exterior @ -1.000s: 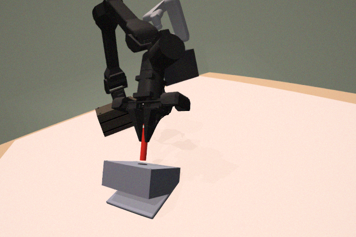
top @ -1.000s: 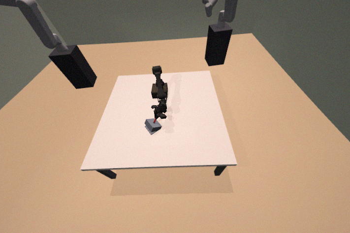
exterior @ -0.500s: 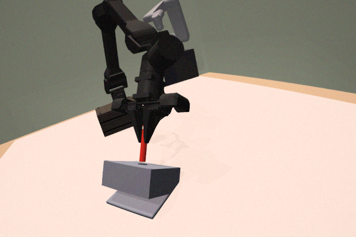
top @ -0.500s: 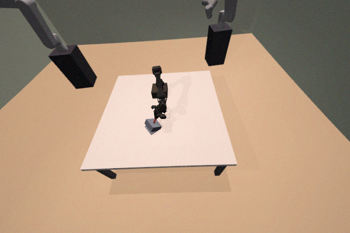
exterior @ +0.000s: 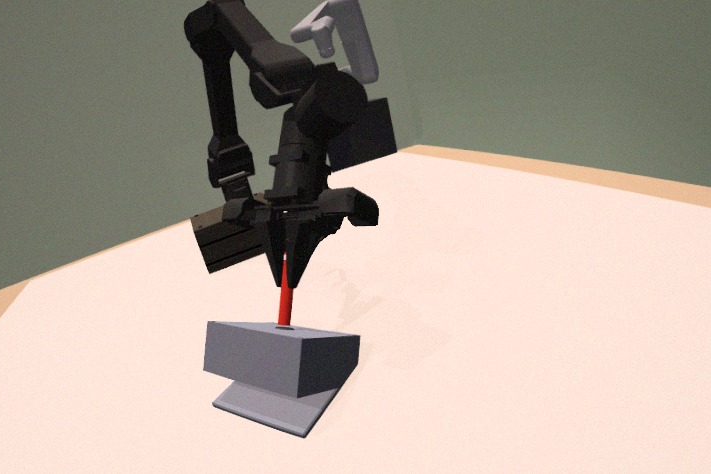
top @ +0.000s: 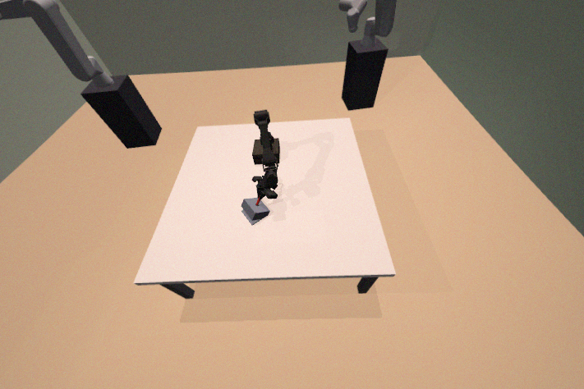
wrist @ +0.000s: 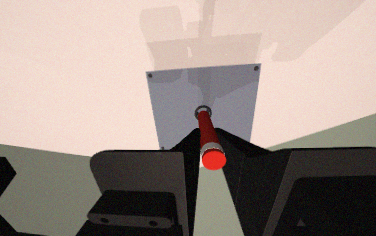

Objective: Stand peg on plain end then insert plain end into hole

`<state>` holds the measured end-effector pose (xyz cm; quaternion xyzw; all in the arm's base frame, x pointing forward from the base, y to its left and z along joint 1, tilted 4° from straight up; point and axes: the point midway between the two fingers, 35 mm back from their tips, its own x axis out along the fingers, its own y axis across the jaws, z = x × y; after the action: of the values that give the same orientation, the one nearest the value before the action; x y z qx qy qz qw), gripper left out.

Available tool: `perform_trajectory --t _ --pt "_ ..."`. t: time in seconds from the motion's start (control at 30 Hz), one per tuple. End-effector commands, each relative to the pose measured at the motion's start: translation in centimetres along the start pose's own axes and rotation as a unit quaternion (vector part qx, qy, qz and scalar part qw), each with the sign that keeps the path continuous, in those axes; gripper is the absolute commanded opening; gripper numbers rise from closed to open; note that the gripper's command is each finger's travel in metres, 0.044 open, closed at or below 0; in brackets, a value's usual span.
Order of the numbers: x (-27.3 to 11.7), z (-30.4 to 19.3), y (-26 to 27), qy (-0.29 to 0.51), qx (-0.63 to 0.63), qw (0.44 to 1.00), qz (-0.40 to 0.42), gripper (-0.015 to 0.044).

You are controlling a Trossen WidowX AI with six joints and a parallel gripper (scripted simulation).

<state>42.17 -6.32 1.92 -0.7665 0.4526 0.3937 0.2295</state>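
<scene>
The red peg (top: pixel 258 201) (exterior: pixel 285 306) (wrist: pixel 208 131) is held with its white-banded end up toward the wrist and its plain end down. My gripper (top: pixel 259 196) (exterior: pixel 286 285) is shut on the peg, above the sloped panel (top: pixel 255 212) (exterior: pixel 252 351) (wrist: pixel 172 102). The plain end is at the mouth of the hole (exterior: pixel 284 328) in the panel's face. In the exterior view a dark part of the hole shows just below and beside that end. Whether the tip is slightly inside or just above is hidden.
The panel's block stands on a thin grey base plate (exterior: pixel 272 408) on the white table (top: pixel 301 238) (exterior: pixel 534 335). A brown block (exterior: pixel 227 240) is at the arm's base. Two grey arms on black pedestals (top: pixel 122 112) (top: pixel 364 75) stand beyond the table.
</scene>
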Motion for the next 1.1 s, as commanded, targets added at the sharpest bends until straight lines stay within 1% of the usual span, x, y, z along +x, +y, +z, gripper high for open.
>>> perform_trajectory --t 0.0,1.07 --pt "0.25 0.18 0.04 -0.002 -0.004 1.000 0.002 0.0000" --pt "0.58 0.21 0.03 -0.002 -0.004 1.000 0.002 0.0000"
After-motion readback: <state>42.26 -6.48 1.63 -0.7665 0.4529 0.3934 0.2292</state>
